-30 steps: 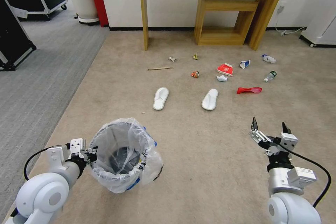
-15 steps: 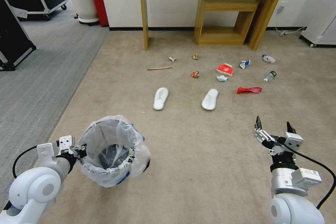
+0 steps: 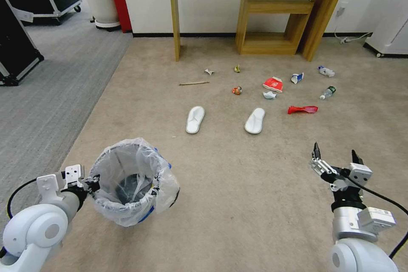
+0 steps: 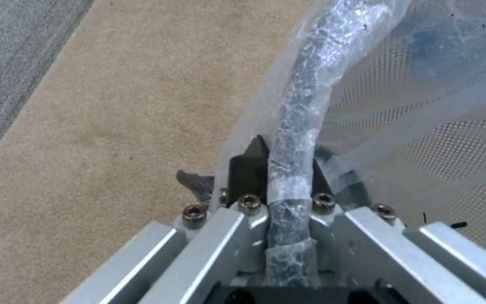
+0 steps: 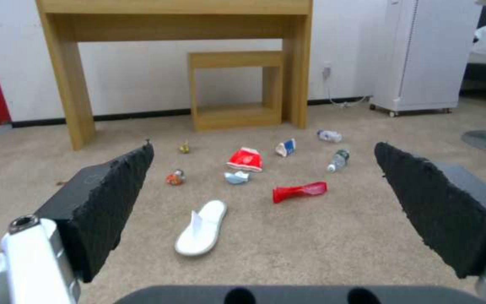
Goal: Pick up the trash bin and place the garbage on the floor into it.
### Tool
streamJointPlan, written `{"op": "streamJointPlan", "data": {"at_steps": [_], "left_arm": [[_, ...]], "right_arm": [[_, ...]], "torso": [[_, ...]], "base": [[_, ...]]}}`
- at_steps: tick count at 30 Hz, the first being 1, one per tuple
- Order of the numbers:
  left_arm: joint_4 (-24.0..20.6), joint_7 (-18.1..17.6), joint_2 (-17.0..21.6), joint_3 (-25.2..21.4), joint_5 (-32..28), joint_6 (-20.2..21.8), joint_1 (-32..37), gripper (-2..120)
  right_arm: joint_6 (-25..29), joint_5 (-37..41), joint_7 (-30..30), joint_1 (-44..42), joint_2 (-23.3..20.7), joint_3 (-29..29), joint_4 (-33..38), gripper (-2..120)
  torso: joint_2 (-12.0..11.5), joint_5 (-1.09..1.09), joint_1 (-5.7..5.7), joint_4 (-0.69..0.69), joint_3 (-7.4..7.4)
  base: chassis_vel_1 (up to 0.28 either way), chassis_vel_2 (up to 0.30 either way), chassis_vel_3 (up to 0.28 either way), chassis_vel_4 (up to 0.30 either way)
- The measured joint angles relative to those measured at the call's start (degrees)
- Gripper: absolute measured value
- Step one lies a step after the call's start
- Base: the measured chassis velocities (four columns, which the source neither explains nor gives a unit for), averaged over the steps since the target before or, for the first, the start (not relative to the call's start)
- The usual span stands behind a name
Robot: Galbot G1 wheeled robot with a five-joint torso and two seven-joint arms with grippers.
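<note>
While the left gripper (image 3: 91,181) clamps the rim of the trash bin (image 3: 127,178) near the carpet's (image 3: 238,187) left edge, the garbage (image 3: 273,84) lies ungathered toward the carpet's far edge; the right gripper (image 3: 336,157) hangs open, holding nothing.

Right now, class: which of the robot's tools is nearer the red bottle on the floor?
Right. The right tool hangs open high above the floor, well short of the red bottle; the left tool, gripping the bin, is farther.
</note>
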Motion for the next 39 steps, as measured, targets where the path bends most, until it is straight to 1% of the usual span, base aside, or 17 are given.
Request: {"op": "streamJointPlan", "data": {"at_steps": [16,30,39], "left_arm": [[-0.5,0.0,-0.5,-0.1,0.4,0.0,0.6,0],[-0.7,0.0,-1.2,0.3,0.9,0.0,0.6,0],[-0.3,0.2,-0.8,0.3,0.8,0.0,0.2,0]], "right_arm": [[0.0,-0.7,-1.2,-0.3,-0.2,-0.4,0.3,100],[-0.1,-0.8,-1.1,-0.2,0.0,-0.8,0.5,100],[-0.8,-0.8,-1.1,0.2,-0.1,-0.5,0.2,100]], "torso": [[0.0,0.0,0.0,0.0,0.0],[0.0,0.0,0.0,0.0,0.0],[0.0,-0.01,0.0,0.0,0.0]], "base": [[-0.015,0.015,0.017,-0.016],[-0.117,0.115,0.11,-0.106],[-0.087,0.085,0.088,-0.092]]}}
